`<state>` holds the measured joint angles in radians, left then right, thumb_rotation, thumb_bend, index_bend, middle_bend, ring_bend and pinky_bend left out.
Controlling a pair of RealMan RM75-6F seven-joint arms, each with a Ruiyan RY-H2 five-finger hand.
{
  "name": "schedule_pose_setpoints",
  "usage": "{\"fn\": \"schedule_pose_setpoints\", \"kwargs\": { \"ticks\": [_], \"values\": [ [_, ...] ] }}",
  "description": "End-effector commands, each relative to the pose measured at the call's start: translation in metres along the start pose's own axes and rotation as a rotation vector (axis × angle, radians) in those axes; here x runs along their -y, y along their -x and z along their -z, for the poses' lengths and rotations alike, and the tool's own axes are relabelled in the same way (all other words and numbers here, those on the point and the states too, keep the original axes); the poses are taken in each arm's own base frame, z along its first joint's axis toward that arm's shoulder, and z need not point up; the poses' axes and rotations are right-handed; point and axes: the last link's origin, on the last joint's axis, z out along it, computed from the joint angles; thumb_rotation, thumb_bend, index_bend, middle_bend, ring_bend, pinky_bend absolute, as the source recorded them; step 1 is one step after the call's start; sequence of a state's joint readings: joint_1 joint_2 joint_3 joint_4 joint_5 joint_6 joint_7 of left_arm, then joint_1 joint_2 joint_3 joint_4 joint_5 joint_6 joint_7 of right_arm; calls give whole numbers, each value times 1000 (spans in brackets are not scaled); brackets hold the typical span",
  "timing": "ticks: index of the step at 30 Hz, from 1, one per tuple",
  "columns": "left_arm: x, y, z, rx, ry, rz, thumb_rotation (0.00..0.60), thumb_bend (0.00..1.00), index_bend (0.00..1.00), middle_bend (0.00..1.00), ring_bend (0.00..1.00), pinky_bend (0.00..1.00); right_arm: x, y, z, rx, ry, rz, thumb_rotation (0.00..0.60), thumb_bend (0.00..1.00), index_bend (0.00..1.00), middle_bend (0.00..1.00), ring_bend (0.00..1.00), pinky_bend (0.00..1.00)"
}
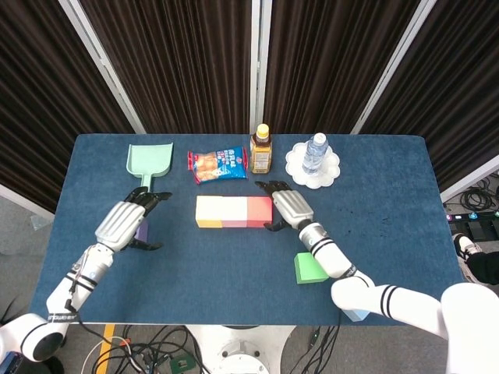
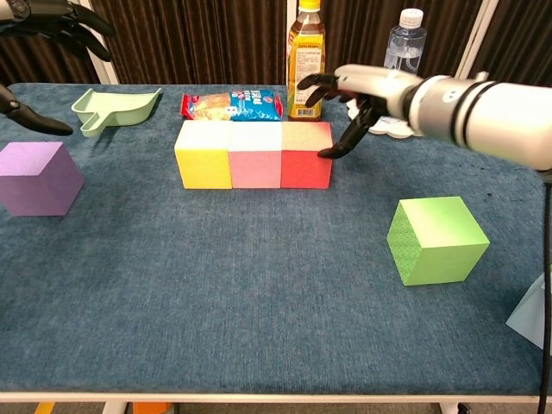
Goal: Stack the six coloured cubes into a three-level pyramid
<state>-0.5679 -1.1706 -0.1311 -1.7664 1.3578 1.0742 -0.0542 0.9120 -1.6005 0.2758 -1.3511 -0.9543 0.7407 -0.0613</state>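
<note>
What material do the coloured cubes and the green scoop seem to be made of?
The green cube and the purple cube look like soft foam: matte faces with a fine grainy texture and no glare, though painted wood is possible. The yellow cube, pink cube and red cube look the same. The green scoop seems to be moulded plastic: thin, smooth walls with a slight sheen.
</note>
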Motion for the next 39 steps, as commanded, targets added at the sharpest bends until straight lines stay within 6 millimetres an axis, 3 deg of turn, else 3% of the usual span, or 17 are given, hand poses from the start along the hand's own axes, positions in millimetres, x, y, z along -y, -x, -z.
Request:
{"fn": "schedule_pose_setpoints", "kwargs": {
  "ticks": [1, 9, 15, 19, 28, 39],
  "values": [
    [4, 1, 2, -5, -12, -3, 600, 77, 142, 182, 193, 90, -8, -26, 25, -64, -10, -14, 600, 170, 0, 106, 0, 0],
    [30, 7, 11, -10, -69, -32, 600, 77, 144, 182, 193, 90, -33, -76, 86, -190, 2, -34, 600, 170, 0, 117, 0, 0],
    [45, 18, 16, 28, -134, -41, 600, 77, 144, 170, 169, 89, -56, -95, 131, -223, 44, -3, 600, 171, 0, 121, 0, 0],
    [52, 24, 12, 29, -161, -48, 600, 77, 144, 163, 168, 88, -68, -99, 150, -230, 68, -12, 600, 171, 0, 122, 0, 0],
    [61, 36, 0, 86, -191, -90, 600, 77, 144, 155, 168, 85, -79, -96, 164, -229, 76, -34, 600, 171, 0, 122, 0, 0],
    [92, 48, 1, 151, -296, -150, 600, 81, 144, 154, 168, 85, -79, -90, 154, -196, 67, -38, 600, 171, 0, 122, 0, 0]
  ]
}}
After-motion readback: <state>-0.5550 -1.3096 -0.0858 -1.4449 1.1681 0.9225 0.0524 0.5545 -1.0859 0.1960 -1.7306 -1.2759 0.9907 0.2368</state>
